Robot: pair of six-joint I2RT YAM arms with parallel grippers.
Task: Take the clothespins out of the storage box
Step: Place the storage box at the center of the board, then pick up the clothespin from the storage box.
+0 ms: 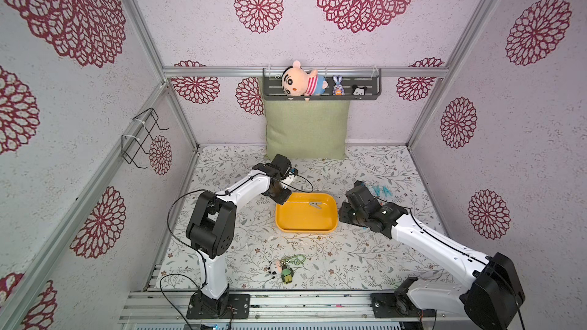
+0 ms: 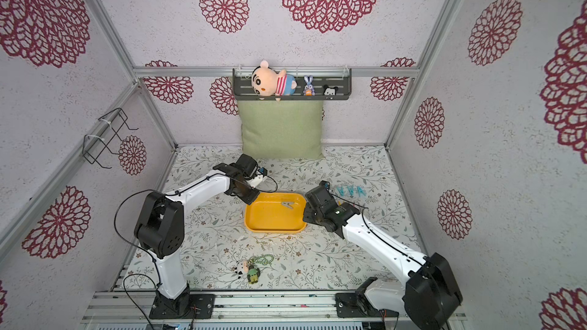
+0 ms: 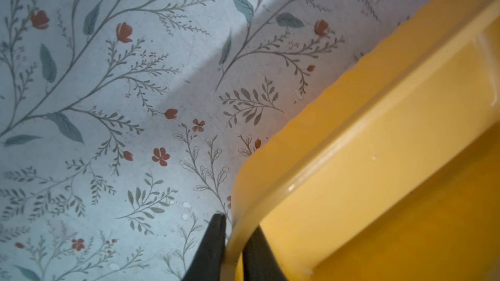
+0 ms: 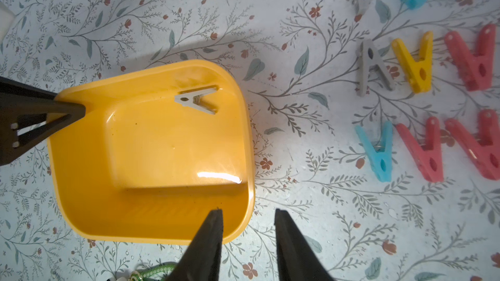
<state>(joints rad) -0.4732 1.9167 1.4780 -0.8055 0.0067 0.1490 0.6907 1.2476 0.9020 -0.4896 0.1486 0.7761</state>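
The yellow storage box (image 1: 306, 230) stands mid-table. One grey clothespin (image 1: 315, 205) (image 4: 196, 100) lies inside it near the far wall. Several more clothespins (image 4: 416, 141) in red, yellow, teal and grey lie in rows on the table to the box's right, and teal ones (image 2: 351, 191) show in both top views. My left gripper (image 3: 238, 223) is at the box's far-left corner, one finger inside the rim (image 3: 351, 131) and one outside, closed against it. My right gripper (image 4: 248, 210) hovers open over the box's near-right corner with nothing between its fingers.
A plush keychain (image 1: 281, 269) with a green chain lies near the table's front. A green cushion (image 1: 306, 128) leans on the back wall under a dark shelf (image 1: 368, 98) holding toys. A black wire rack (image 1: 143, 138) hangs on the left wall.
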